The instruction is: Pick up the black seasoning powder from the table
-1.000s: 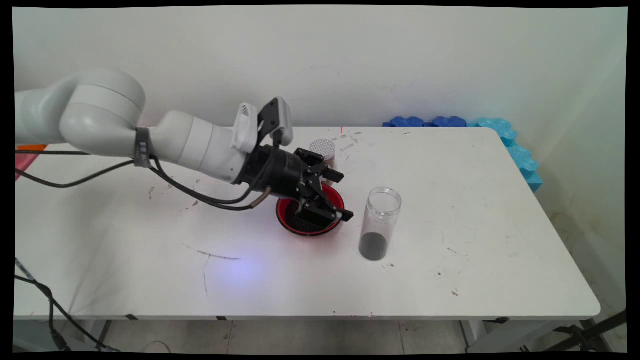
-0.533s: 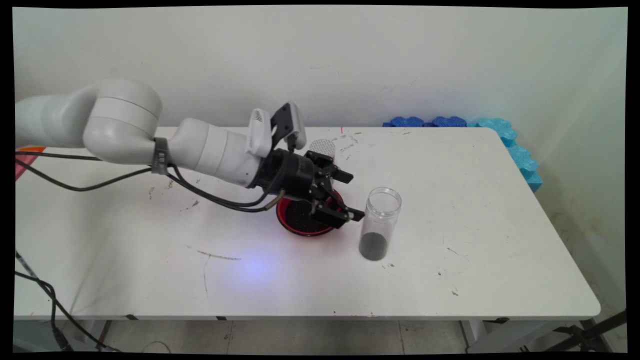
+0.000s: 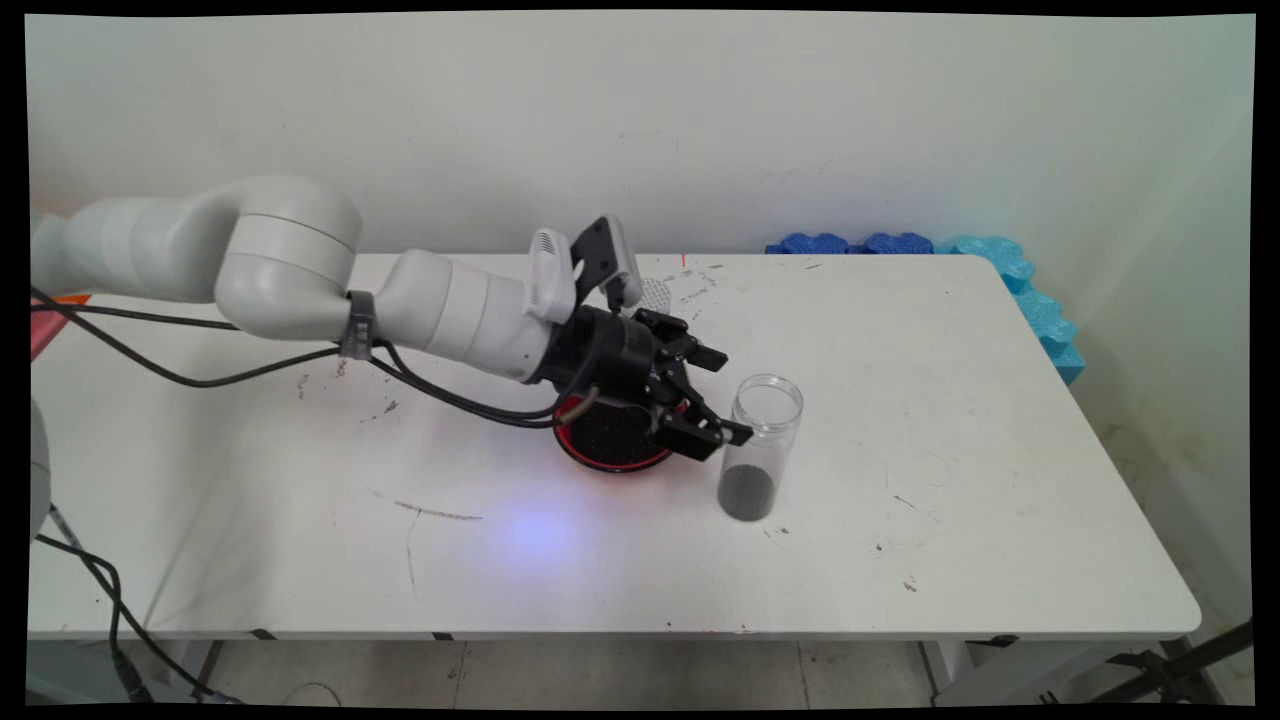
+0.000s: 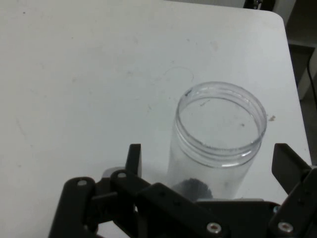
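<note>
Two spread fingers of the pincer [image 3: 722, 398], advanced from above the red bowl [image 3: 610, 442], are still short of the clear jar [image 3: 760, 447].

The arm hides the near part of the round patterned lid [image 3: 655, 292] and the far part of the red bowl [image 3: 612, 440] in the main view. In the hand view the tool's [image 4: 208, 166] linkage covers the clear jar's [image 4: 218, 139] base, and the picture's left edge cuts off the desk [image 4: 74, 74].
</note>
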